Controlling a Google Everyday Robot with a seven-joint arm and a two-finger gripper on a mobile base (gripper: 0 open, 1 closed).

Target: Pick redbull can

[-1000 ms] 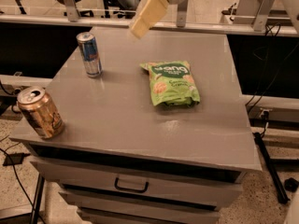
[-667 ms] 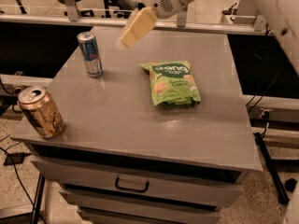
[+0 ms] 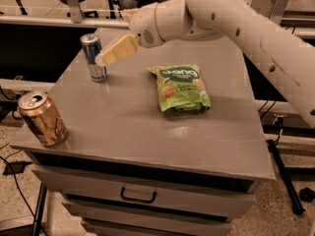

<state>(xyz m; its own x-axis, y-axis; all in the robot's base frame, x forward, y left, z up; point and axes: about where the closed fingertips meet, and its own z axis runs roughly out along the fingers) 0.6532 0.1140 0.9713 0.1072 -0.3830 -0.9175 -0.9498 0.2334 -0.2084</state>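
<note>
A gold can (image 3: 42, 118) is standing at the table's (image 3: 123, 132) front-left edge; the redbull can (image 3: 91, 52) is standing upright near the back-left edge, the hand (image 3: 102, 59) hovering just beside its right side, fully open; a green bag (image 3: 181, 87) is lying mid-table, with bare surface between it and the cans

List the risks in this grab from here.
1. The gripper is close beside the redbull can, on the side facing the chip bag. A sideways nudge could topple the tall, slim can.
2. The can stands near a table edge, so a push might send it off.
</note>
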